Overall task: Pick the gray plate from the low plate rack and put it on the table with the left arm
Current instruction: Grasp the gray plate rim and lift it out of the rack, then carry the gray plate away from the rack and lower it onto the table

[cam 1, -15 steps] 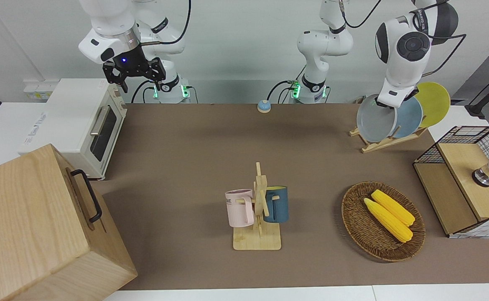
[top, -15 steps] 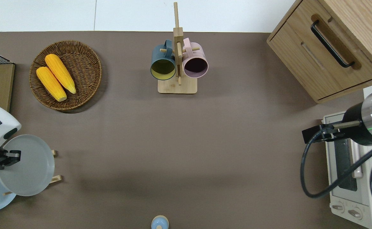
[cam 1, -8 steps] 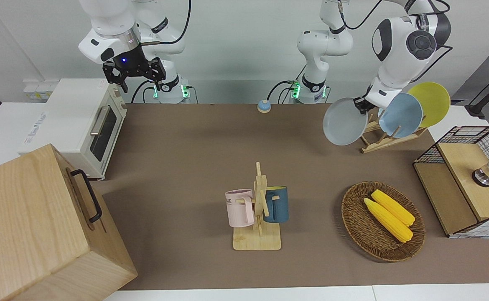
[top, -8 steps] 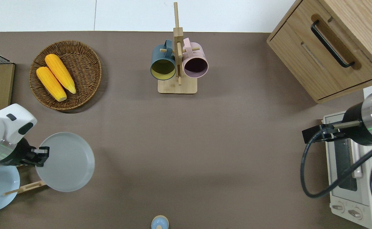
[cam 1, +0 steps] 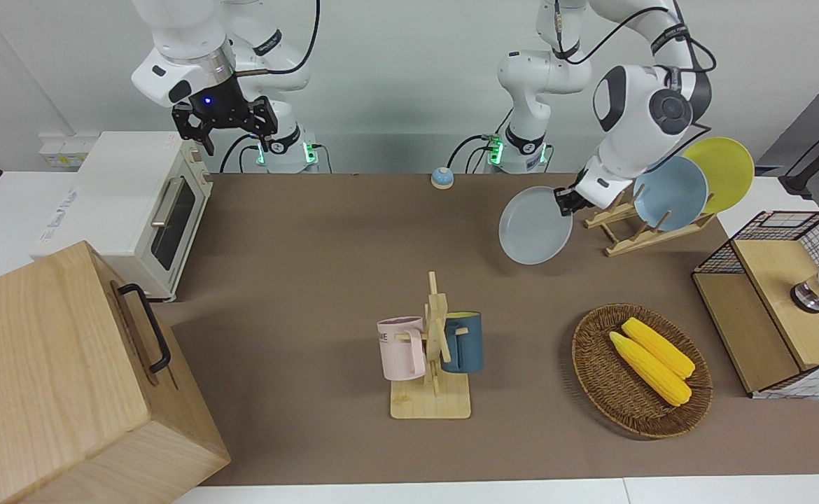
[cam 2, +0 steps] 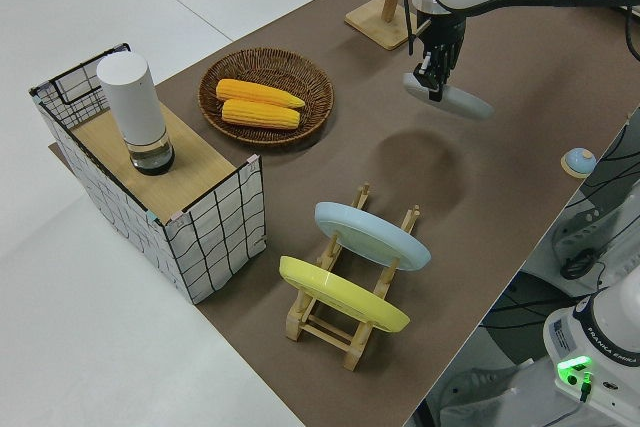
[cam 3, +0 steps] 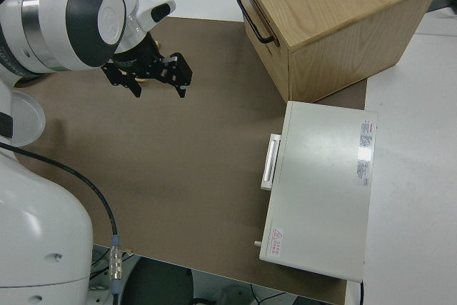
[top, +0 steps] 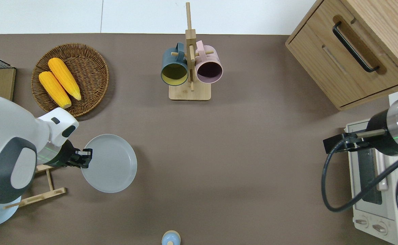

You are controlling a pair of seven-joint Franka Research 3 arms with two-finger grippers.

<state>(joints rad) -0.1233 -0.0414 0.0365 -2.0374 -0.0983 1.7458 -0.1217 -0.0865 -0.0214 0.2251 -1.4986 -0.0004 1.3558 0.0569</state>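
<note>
My left gripper is shut on the rim of the gray plate. It holds the plate up in the air, slightly tilted, over the bare brown table beside the low plate rack, toward the table's middle. The overhead view shows the gripper at the edge of the plate nearest the rack. In the left side view the plate casts a shadow on the table below. The rack holds a sky-blue plate and a yellow plate. My right gripper is parked and open.
A mug tree with a pink and a blue mug stands mid-table. A wicker basket holds two corn cobs. A wire crate, a toaster oven, a wooden cabinet and a small blue bell stand around the edges.
The left gripper has lifted the gray plate out of the rack and carried it toward the table's middle, turning it flatter. The right arm has not moved.
</note>
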